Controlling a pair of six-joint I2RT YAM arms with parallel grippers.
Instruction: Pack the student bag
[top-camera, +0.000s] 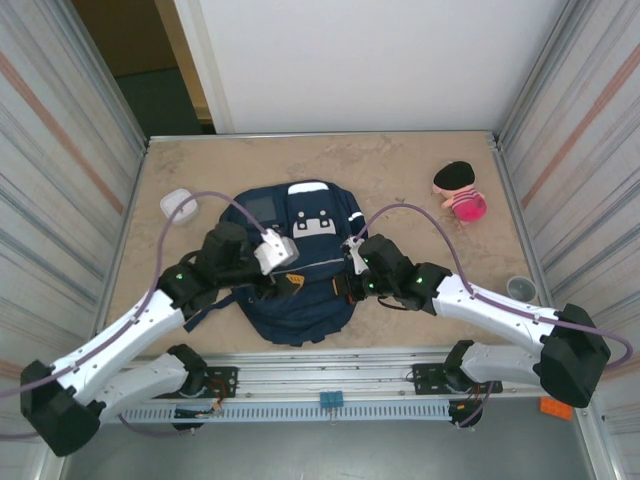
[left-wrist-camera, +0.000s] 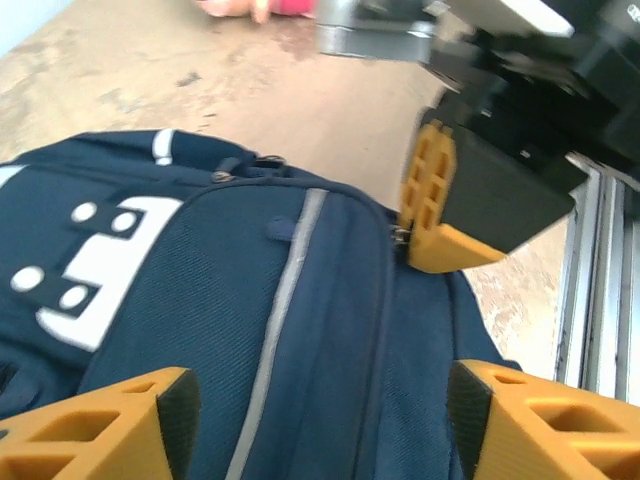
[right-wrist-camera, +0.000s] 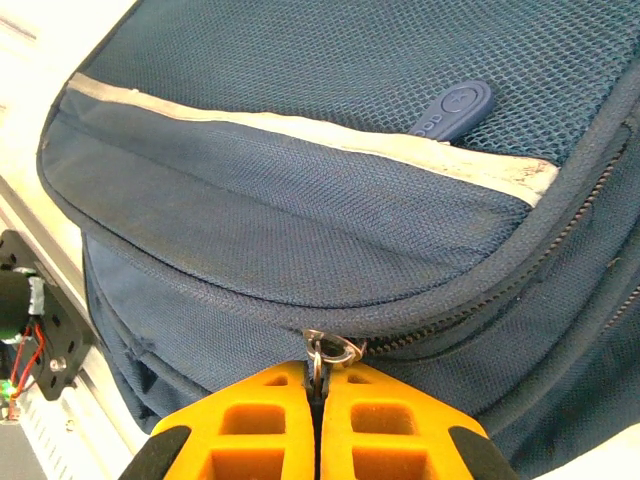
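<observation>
Progress looks early: the student bag lies flat in the middle of the table, and its zip seems shut. The right gripper is clamped on the metal zipper pull at the bag's side. The left gripper hangs with jaws apart just over the front panel, holding nothing. A pink toy, a white object and a small cup sit well apart from the bag, unpacked. Opening and loading remain.

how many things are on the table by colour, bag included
navy: 1, the student bag
white: 1, a small rounded object
pink and black: 1, a soft toy
greyish: 1, a small round cup
total: 4
</observation>
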